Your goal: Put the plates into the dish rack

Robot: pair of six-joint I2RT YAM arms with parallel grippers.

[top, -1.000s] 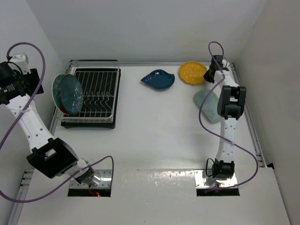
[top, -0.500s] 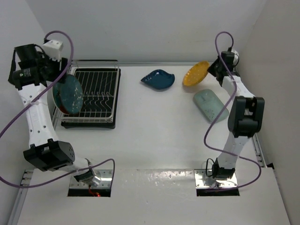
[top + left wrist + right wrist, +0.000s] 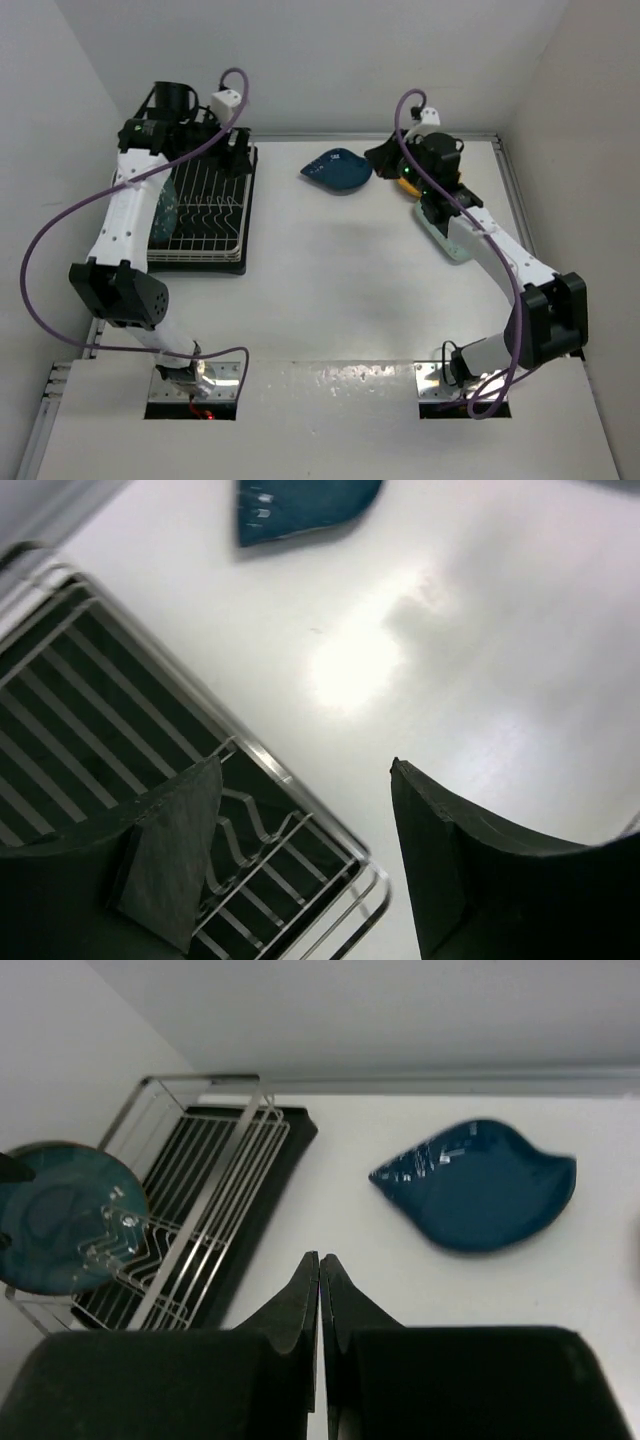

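2 teal plates stand in the rack point(image 3: 215, 190). The leaf plate point(image 3: 480, 1185) and mint plate point(image 3: 436, 228) wait. Left gripper point(image 3: 305, 770) gapes empty, right gripper point(image 3: 319, 1260) is pinched together.

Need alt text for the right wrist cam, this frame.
The right tool, its two dark fingers shut with nothing visible between them, hangs over a white table. Right of it lies a dark blue leaf-shaped plate; left is the wire dish rack, a round dark teal plate standing on edge in it.
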